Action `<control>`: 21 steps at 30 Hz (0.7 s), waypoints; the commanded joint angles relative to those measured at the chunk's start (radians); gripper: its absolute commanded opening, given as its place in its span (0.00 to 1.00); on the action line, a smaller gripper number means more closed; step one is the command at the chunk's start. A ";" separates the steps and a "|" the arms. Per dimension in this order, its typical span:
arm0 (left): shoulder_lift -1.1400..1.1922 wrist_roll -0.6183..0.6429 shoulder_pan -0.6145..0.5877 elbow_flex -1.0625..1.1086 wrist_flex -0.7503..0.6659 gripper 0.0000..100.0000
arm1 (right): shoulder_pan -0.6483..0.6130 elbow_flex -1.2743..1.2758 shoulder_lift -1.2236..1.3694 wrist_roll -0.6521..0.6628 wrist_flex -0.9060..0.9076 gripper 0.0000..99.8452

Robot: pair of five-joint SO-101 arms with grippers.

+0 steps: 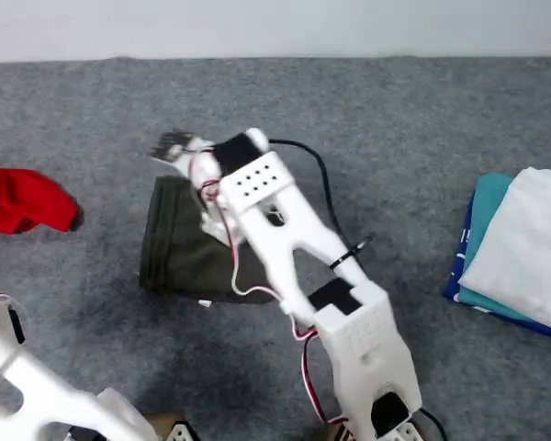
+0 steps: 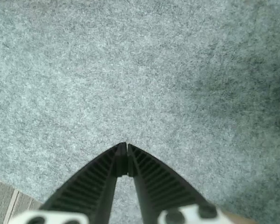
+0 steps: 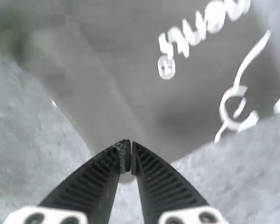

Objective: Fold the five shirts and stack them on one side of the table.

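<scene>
Three shirts lay in a stack (image 1: 523, 248). The dark shirt (image 1: 179, 243) and the red shirt (image 1: 23, 197) were left to do. My right gripper (image 3: 126, 149) and left gripper (image 2: 126, 151) were closed, empty.

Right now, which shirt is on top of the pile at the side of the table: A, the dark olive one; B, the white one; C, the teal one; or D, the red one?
B: the white shirt lies uppermost, with the teal shirt and the blue shirt showing at its edges beneath it.
</scene>
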 commanded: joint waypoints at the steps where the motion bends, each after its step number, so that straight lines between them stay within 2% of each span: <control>1: -0.018 0.011 0.006 0.002 -0.032 0.01 | 0.036 0.080 -0.053 -0.018 0.038 0.01; 10: -0.018 0.011 0.002 0.051 -0.052 0.01 | 0.065 0.130 0.108 -0.017 0.038 0.01; 18: -0.018 0.011 0.005 0.048 -0.052 0.01 | 0.110 -0.057 -0.079 -0.009 0.035 0.01; 21: -0.018 0.011 0.008 0.048 -0.054 0.01 | 0.128 -0.130 -0.094 -0.009 -0.021 0.01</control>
